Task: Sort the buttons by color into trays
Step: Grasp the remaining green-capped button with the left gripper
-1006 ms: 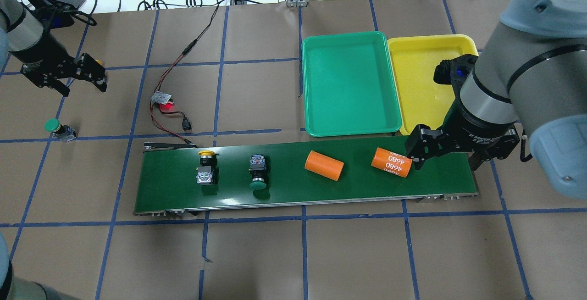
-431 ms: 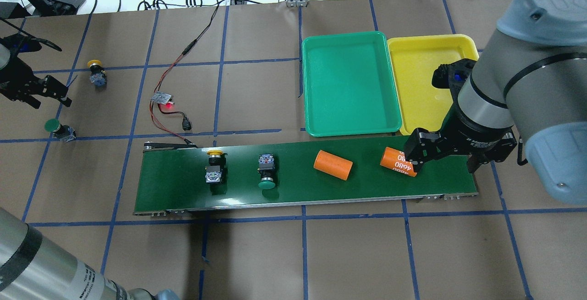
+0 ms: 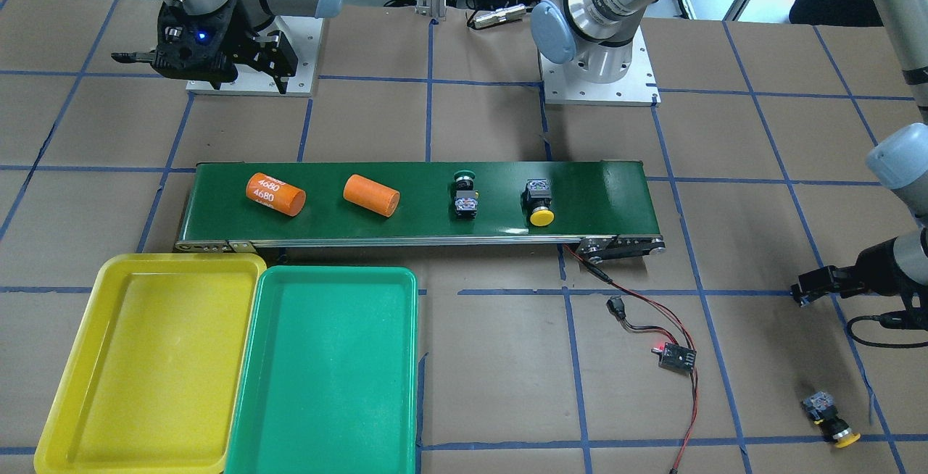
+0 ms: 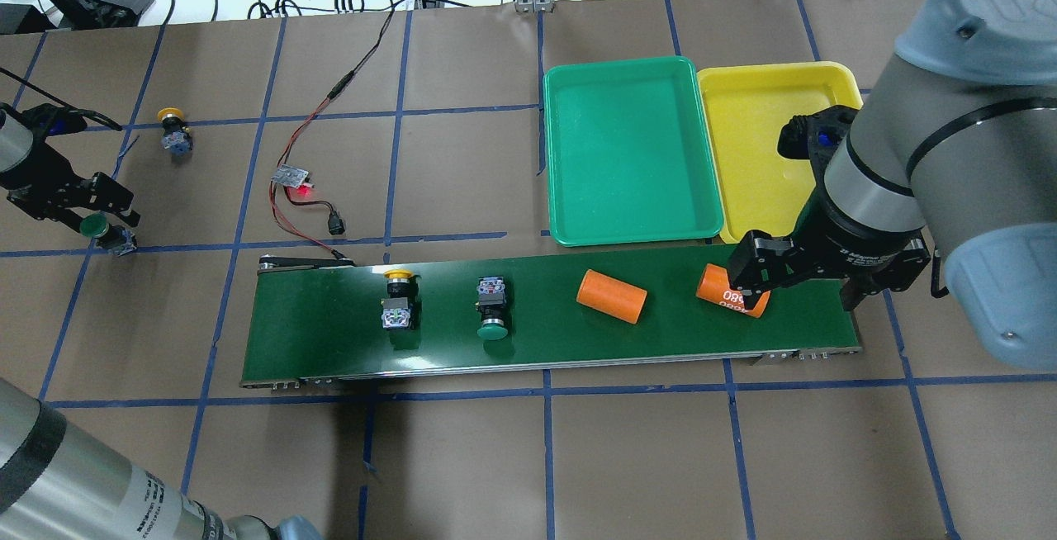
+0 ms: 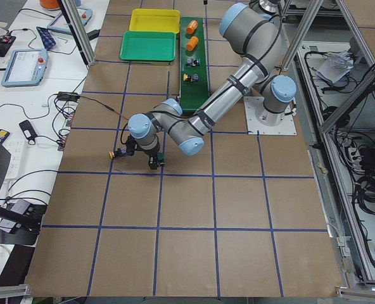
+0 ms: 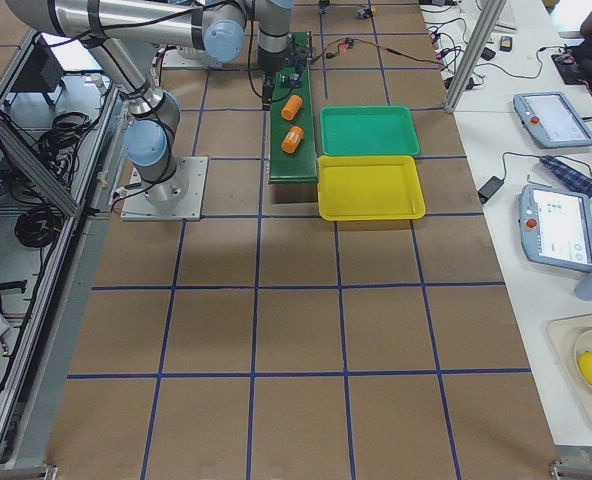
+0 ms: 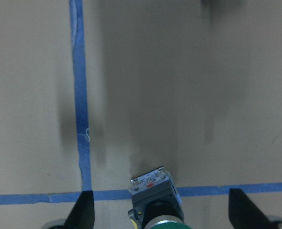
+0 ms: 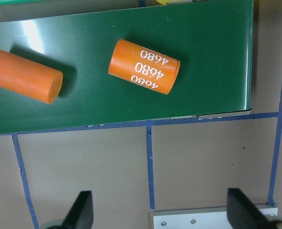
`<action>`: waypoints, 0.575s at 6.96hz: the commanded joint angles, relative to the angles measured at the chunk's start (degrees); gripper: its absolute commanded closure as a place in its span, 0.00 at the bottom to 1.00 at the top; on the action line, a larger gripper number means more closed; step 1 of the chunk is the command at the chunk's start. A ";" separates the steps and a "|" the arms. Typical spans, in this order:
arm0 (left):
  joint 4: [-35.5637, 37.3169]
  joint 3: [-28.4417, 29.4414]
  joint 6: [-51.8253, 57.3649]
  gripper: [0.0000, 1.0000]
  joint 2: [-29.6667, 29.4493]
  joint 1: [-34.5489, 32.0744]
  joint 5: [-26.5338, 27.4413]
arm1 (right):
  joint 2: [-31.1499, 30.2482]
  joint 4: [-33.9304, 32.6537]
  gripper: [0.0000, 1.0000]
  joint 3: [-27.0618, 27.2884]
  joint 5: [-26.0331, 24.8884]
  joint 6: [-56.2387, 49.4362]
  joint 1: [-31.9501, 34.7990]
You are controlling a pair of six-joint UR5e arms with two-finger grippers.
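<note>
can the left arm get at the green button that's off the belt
Probably yes. The left gripper hangs open right over that green button, a finger on either side of it in the wrist view, with nothing crowding it.

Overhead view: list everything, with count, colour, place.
Conveyor belt: one, dark green, mid-table.
Mushroom-cap push-button switches: four; yellow and green on belt, yellow on tabletop, green under left gripper.
Cylinders: two, orange, on belt; one plain, one marked 4680.
Shallow plastic trays: two, green and yellow, beside belt.
Circuit board with red wires: one, black, near belt's end.
Grippers: two, black; left gripper open over green switch, right gripper open, raised near belt end.
</note>
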 commanded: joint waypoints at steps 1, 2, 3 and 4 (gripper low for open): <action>0.21 -1.33 0.10 0.50 0.64 0.00 1.50 | -0.01 -0.07 0.00 0.01 0.00 0.00 -0.05; -0.14 -0.46 0.10 0.90 1.34 -0.35 1.68 | 0.08 -0.16 0.00 0.01 0.00 -0.09 -0.06; 0.03 -1.24 -0.07 1.00 2.39 -0.53 1.86 | -0.01 -0.16 0.00 -0.08 0.00 -0.09 0.03; -0.31 -1.33 -0.33 1.00 3.53 -0.62 2.03 | 0.08 -0.25 0.00 -0.17 0.00 0.00 -0.05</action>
